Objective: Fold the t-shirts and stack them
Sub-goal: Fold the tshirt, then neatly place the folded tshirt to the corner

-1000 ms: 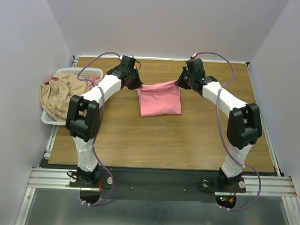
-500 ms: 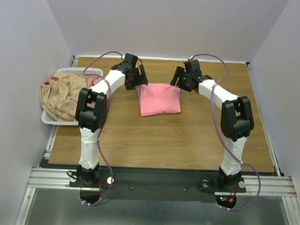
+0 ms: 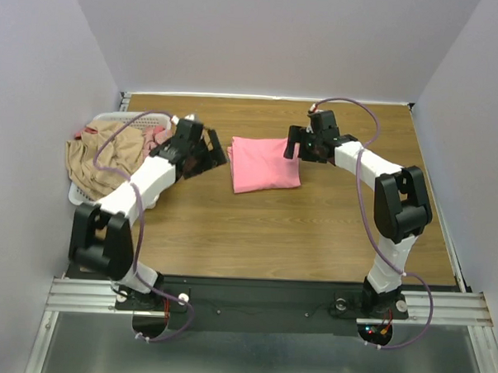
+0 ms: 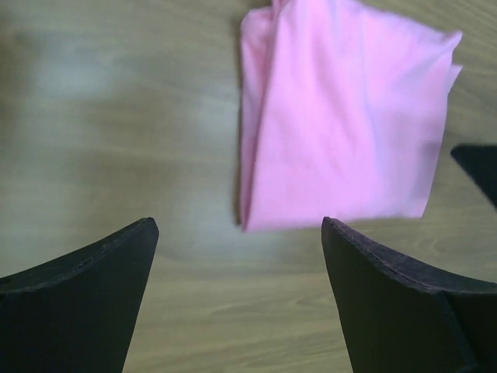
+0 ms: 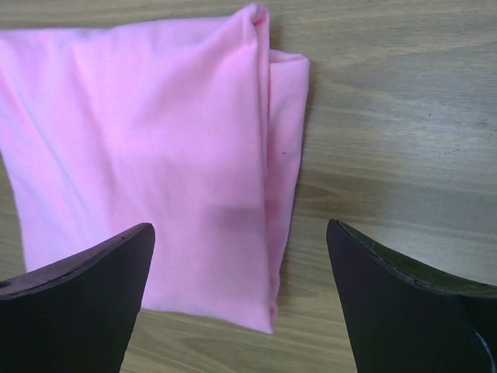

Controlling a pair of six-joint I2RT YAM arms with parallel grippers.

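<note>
Top external: salmon-pink folded cloth t-shirt [image 3: 265, 164] flat on wooden bench [image 3: 272, 229], likely the stack's base; left claw [image 4: 237, 227] and right claw [image 5: 239, 228] both spread apart, empty; tan-beige crumpled t-shirt [image 3: 101, 159] waits in white slatted plastic basket [image 3: 81, 197]

basket [image 3: 75, 194]: mostly under tan shirt [image 3: 97, 159] | folded pink shirt [image 5: 155, 155]: cut by left edge in right wrist view

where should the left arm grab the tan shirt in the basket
Probably a raised fold on top of the tan shirt, coming straight down with the open left pincer. It lies crumpled over the white basket's rim, so ridges stand up to pinch, while its hanging side is close to the wall.
</note>
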